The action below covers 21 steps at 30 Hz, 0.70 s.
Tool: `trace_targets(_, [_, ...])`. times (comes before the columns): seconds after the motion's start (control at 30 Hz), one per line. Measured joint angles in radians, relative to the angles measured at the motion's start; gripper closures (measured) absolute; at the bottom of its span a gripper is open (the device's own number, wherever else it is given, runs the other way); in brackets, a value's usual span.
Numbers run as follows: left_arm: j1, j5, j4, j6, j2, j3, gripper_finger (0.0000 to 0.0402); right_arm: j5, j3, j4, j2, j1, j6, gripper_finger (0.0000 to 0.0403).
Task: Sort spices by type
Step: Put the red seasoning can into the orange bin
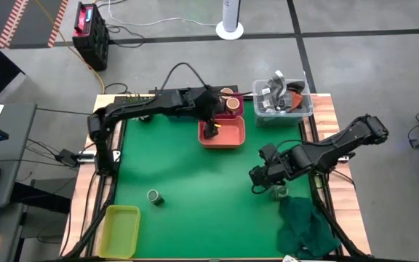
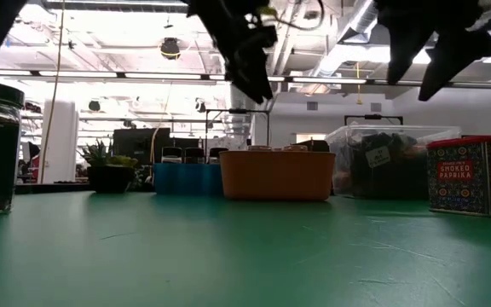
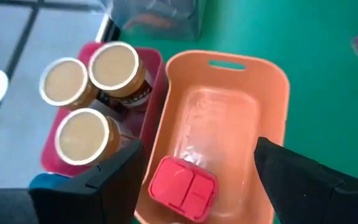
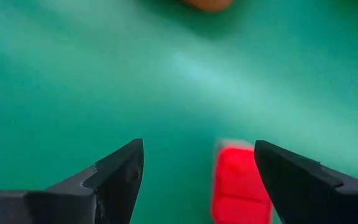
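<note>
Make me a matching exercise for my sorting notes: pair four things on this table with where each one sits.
Things:
1. three tan-topped jars
2. pink box under the left claw
3. pink box below the right claw
4. yellow tray

Places:
A. on the bare green mat
B. in the orange tray
C. at the table's front left corner
D. in the dark pink tray

Pairs: 1-D, 2-B, 3-A, 4-C

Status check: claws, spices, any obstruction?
Left claw open above orange tray, pink box inside. Right claw open over another pink box. Nothing blocking.
</note>
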Motion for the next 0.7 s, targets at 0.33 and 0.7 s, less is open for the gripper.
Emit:
trace_targets(0.33, [-0.037, -0.001, 0.058, -0.010, -0.230, -0.173, 0.0111, -0.176, 0.000, -0.118, 0.002, -0.039, -0.019, 0.0054])
trace_targets(0.7, [-0.036, -0.010, 0.031, -0.029, -0.414, -0.200, 0.0111, -0.206, 0.001, -0.150, 0.049, -0.058, 0.000, 0.0006])
